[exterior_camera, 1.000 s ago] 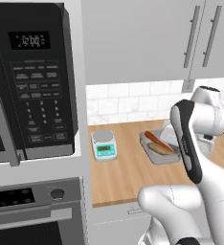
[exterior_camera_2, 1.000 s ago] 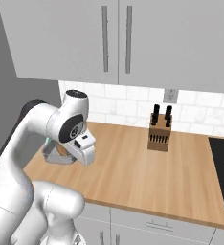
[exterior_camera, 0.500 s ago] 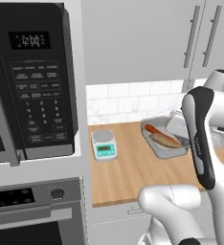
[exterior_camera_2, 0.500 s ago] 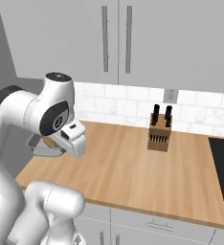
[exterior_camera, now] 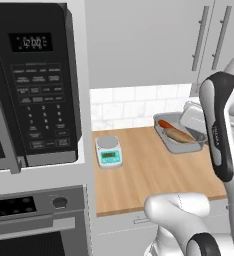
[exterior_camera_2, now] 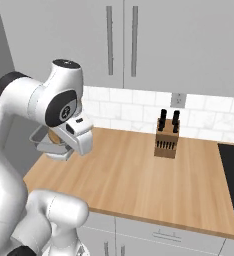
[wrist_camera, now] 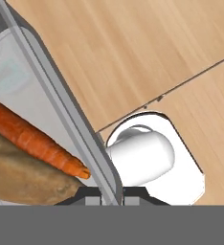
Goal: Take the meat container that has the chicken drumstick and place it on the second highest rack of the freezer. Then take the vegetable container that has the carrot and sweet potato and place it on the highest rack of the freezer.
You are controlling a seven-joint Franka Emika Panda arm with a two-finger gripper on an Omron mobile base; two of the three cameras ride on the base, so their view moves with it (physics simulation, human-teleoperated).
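**Vegetable container lifted, freezer placement pending**

Gripper [wrist_camera: 113, 195] pinched shut on rim of vegetable container [exterior_camera: 180, 134], held above the wooden counter [exterior_camera_2: 139, 175] at right centre of left base view. Transparent grey tray; carrot [wrist_camera: 35, 136] and sweet potato [wrist_camera: 23, 174] inside, lower left of hand view. Judged second half of task; meat container's status not determinable; highest-rack placement remaining.
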